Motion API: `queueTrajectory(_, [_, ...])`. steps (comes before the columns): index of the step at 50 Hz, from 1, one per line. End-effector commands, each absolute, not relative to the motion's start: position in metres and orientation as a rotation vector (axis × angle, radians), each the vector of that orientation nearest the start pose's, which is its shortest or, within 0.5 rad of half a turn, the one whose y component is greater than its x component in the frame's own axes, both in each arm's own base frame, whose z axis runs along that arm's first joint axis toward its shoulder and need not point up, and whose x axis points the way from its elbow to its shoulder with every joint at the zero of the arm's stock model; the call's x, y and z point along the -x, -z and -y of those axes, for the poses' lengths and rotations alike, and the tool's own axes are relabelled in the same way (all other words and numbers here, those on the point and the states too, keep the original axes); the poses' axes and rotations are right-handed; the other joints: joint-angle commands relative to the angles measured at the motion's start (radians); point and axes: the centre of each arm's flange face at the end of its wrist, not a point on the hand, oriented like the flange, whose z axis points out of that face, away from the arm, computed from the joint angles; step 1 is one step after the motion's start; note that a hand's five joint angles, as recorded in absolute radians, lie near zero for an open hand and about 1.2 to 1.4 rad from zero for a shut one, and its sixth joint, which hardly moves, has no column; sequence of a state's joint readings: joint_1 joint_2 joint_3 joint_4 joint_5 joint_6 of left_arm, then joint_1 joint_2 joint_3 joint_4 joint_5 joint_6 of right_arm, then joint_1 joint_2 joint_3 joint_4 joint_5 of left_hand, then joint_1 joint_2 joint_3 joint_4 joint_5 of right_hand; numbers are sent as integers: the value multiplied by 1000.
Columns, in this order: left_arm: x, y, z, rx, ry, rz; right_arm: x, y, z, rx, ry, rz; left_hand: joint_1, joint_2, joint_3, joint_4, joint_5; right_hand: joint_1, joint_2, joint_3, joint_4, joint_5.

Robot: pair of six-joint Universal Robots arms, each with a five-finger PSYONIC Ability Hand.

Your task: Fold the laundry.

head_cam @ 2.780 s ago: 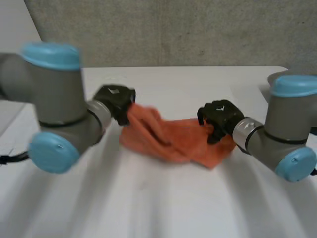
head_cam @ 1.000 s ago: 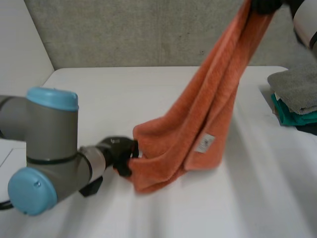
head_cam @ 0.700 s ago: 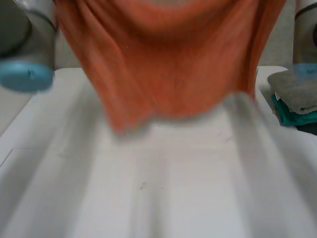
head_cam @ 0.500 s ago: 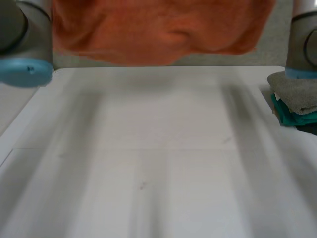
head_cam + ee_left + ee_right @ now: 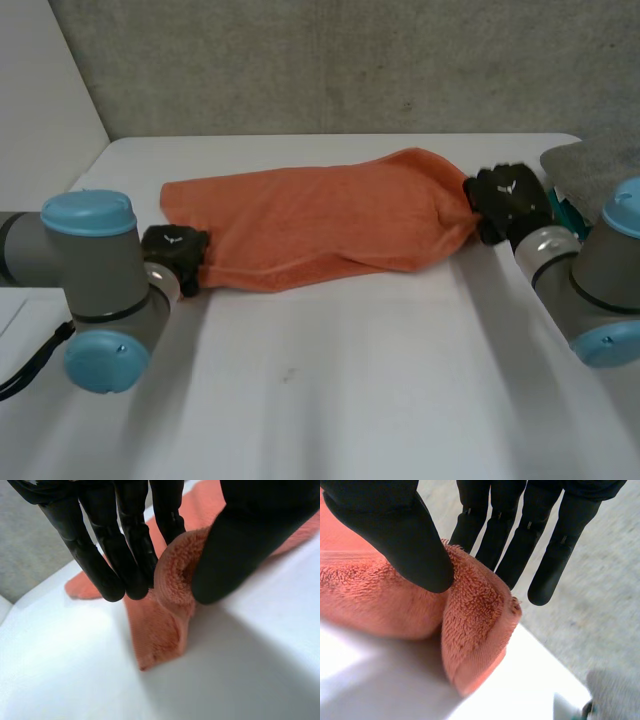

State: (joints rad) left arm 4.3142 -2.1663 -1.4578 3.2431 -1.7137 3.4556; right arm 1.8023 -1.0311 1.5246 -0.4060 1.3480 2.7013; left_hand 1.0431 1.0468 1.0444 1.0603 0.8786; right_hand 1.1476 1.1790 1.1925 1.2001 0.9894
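Orange towel (image 5: 320, 225): where is it, and is any fold in? (R)

It's on the counter (image 5: 350, 390), laid out lengthwise between the two hands, towards the far side. It's mostly flat with a few wrinkles, and bunched where it narrows at the right end. I see no clean fold line, so I'd call it spread, not folded. I can't tell if it's one layer or two. (J)

Hands? (R)

Left hand (image 5: 172, 255) is at the towel's left near corner. In its wrist view the thumb (image 5: 240, 545) and fingers (image 5: 125, 555) pinch a rolled bit of the edge, and the corner below them droops onto the counter. Right hand (image 5: 505, 200) is at the right end, with the thumb pressed on top of the gathered terry and the fingers behind it. Both hands are closed on cloth and neither is free. (J)

So how far along? (R)

Early, I'd say. The layout step looks about done. All the folding is left, plus smoothing that bunched right end first. (J)

Anything else on the counter? (R)

A grey cloth (image 5: 600, 160) at the right edge, behind the right arm, with a sliver of teal under it. It's probably a pile of finished items, but too little shows to be sure. It's well apart from the towel's body and close to the right hand. (J)
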Motion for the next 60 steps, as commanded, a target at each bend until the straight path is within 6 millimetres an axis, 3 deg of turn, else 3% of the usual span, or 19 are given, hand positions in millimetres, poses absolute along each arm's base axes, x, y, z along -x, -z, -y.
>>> queueTrajectory(1, [256, -167, 298, -863, 1817, -2418, -232, -157, 339, 1087, 2007, -2187, -485, -489, -486, -502, -495, 249, 217, 204, 196, 232])
queueTrajectory(8, [230, -182, 320, -805, 1849, -2401, -227, -155, 343, 1029, 2005, -2226, -765, -768, -766, -782, -775, 249, 217, 204, 196, 232])
queueTrajectory(18, [195, -172, 332, -752, 1712, -2566, -217, -157, 351, 980, 2025, -2252, -774, -778, -775, -791, -784, 249, 217, 204, 196, 232])
queueTrajectory(26, [198, -151, 330, -798, 1613, -2766, -216, -159, 352, 966, 2029, -2251, -484, -487, -485, -501, -494, 249, 217, 204, 196, 232])
queueTrajectory(34, [213, -136, 335, -806, 1582, -2766, -214, -162, 352, 932, 2027, -2259, -328, -332, -329, -345, -338, 249, 217, 204, 196, 232])
queueTrajectory(38, [223, -131, 341, -791, 1615, -2739, -212, -166, 351, 913, 2031, -2259, -93, -97, -95, -111, -103, 249, 217, 204, 196, 232])
queueTrajectory(39, [227, -130, 344, -779, 1630, -2728, -212, -168, 350, 907, 2029, -2259, 151, 148, 150, 134, 141, 249, 217, 204, 196, 232])
queueTrajectory(40, [229, -131, 345, -772, 1641, -2720, -211, -170, 349, 904, 2029, -2260, 319, 316, 318, 302, 310, 249, 217, 204, 196, 232])
queueTrajectory(41, [230, -131, 346, -768, 1645, -2712, -211, -171, 348, 902, 2024, -2263, 353, 349, 352, 336, 343, 249, 217, 204, 196, 232])
queueTrajectory(48, [225, -161, 342, -731, 1700, -2601, -203, -186, 341, 918, 1988, -2306, 353, 349, 352, 336, 343, 249, 217, 204, 196, 232])
queueTrajectory(52, [220, -188, 320, -843, 1688, -2481, -197, -193, 326, 1105, 1890, -2380, 353, 349, 352, 336, 343, 249, 217, 204, 196, 232])
queueTrajectory(54, [215, -196, 297, -1005, 1580, -2405, -191, -194, 310, 1333, 1774, -2421, 353, 349, 352, 336, 343, 249, 217, 204, 196, 232])
queueTrajectory(60, [200, -181, 238, -1491, 1134, -2204, -175, -185, 270, 1951, 1353, -2394, 353, 349, 352, 336, 343, 249, 217, 204, 196, 232])
